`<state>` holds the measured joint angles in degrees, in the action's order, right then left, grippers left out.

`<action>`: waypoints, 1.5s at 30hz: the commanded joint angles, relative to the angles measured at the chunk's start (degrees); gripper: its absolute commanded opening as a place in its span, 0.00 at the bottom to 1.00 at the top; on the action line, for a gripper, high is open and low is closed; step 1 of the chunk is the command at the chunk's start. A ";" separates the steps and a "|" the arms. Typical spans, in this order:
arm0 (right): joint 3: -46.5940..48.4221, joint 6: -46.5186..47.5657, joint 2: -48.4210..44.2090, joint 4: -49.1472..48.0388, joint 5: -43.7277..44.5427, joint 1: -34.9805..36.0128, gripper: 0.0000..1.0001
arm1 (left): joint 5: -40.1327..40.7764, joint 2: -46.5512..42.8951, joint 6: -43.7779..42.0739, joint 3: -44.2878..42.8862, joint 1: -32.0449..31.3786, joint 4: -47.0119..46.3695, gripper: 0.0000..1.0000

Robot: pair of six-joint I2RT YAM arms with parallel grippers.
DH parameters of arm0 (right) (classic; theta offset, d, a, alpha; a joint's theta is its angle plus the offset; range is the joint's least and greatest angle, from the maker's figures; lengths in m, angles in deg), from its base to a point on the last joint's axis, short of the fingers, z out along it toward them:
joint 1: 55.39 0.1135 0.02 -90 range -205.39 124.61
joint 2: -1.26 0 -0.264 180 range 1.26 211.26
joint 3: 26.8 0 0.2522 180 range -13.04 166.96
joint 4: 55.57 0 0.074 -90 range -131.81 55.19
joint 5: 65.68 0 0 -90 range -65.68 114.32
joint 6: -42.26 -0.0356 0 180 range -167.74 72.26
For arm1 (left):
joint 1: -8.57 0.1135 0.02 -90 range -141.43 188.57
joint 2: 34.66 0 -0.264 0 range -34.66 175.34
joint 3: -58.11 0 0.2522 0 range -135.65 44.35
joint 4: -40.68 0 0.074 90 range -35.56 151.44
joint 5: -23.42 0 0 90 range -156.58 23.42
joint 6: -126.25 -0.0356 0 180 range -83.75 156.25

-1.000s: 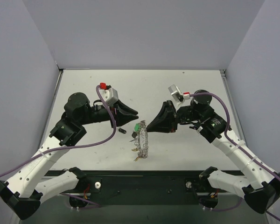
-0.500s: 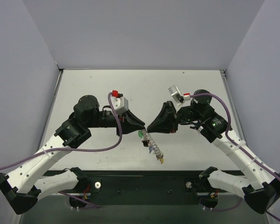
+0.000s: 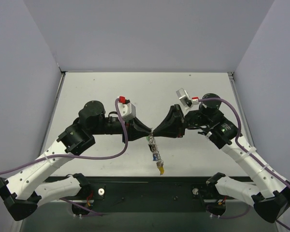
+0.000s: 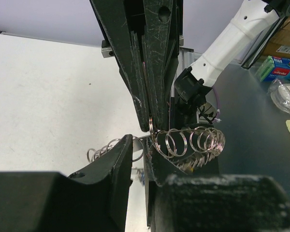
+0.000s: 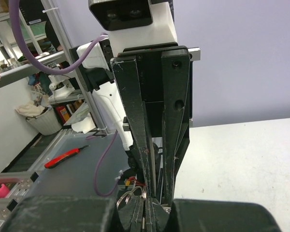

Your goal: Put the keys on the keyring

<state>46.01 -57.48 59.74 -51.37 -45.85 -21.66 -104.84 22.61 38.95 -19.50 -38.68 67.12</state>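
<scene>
In the top view my two grippers meet tip to tip above the middle of the table. The keyring (image 3: 155, 151), a silvery coiled hoop, hangs down edge-on from where they meet. A yellow key (image 3: 160, 169) hangs at its lower end and a green key head (image 3: 149, 140) shows near the top. My right gripper (image 3: 155, 132) is shut on the ring's rim; it also shows in the right wrist view (image 5: 152, 211). My left gripper (image 4: 140, 147) is narrowly open, with a strand of the ring (image 4: 188, 142) crossing between its fingertips. A dark key and a blue key show between the green and yellow ones.
The white table (image 3: 87, 87) is walled at the back and both sides. Both arms reach in over its near half. Past the near edge lie a dark bench and the arm bases (image 4: 232, 34). A red-handled tool (image 5: 63, 157) lies on that bench.
My left gripper has moved right, up to the right gripper's tips, and has narrowed. The keyring has swung and now hangs lower, with the yellow key at the bottom. The right gripper has barely moved.
</scene>
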 commanded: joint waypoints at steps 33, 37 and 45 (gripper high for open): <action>-0.60 -1.69 -2.23 -10.56 0.12 -0.60 0.00 | 5.04 -2.08 5.56 2.95 -1.80 -11.63 0.26; -0.69 -1.69 -2.14 -10.56 0.21 -0.69 0.00 | 3.64 -1.29 6.35 2.95 -1.71 -11.90 0.26; -1.21 -1.42 -2.32 -10.83 1.09 -0.69 0.00 | 2.40 -2.78 6.62 3.47 -1.80 -14.53 0.49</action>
<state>44.76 -59.93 58.49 -56.27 -44.38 -22.40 -101.46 21.26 44.42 -15.70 -40.10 59.43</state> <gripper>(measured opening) 0.039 0.380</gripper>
